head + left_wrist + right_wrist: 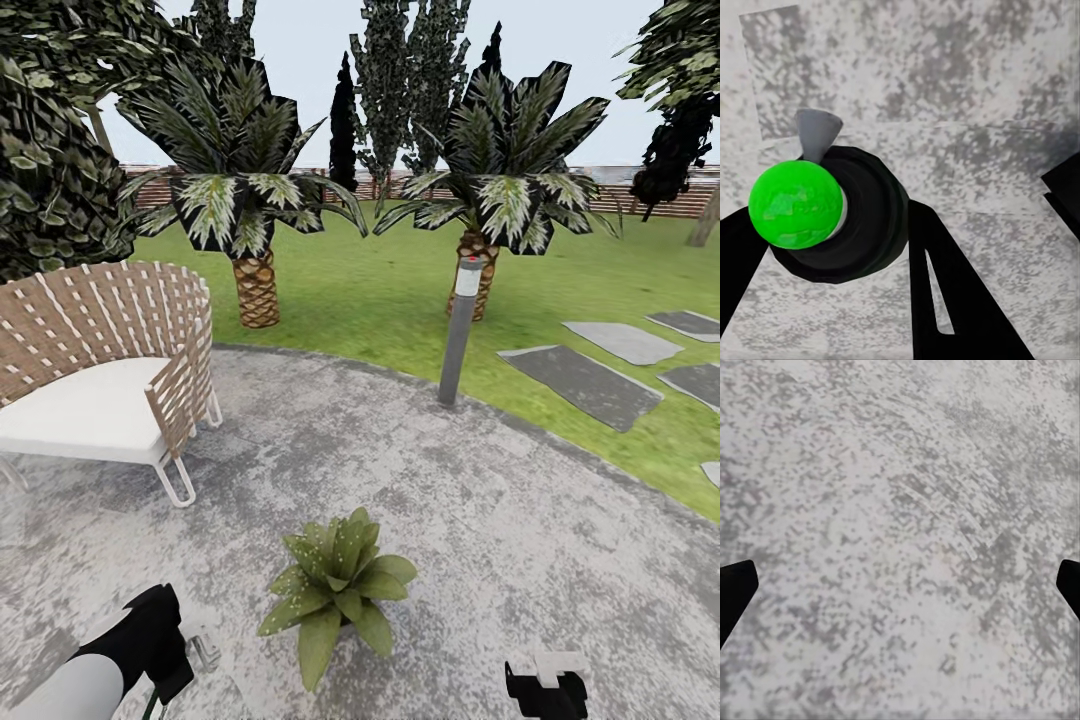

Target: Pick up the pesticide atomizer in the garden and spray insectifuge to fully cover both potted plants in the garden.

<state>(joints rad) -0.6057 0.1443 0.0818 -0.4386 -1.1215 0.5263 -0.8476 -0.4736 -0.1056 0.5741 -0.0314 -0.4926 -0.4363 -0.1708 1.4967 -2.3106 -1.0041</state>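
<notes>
The pesticide atomizer is a dark round bottle with a bright green ball top and a grey cone nozzle. My left gripper is shut on it, one black finger on each side, over the grey paving. In the head view that gripper sits at the bottom left, just left of a potted plant. The plant is a low rosette of broad green leaves, and its upper left leaves carry small white specks of insectifuge. My right gripper hangs open at the bottom right, over bare paving.
A woven brown chair with a white cushion stands on the left of the round paved area. A grey lamp post stands at the paving's far edge. Two palms, stepping stones, lawn and a fence lie beyond.
</notes>
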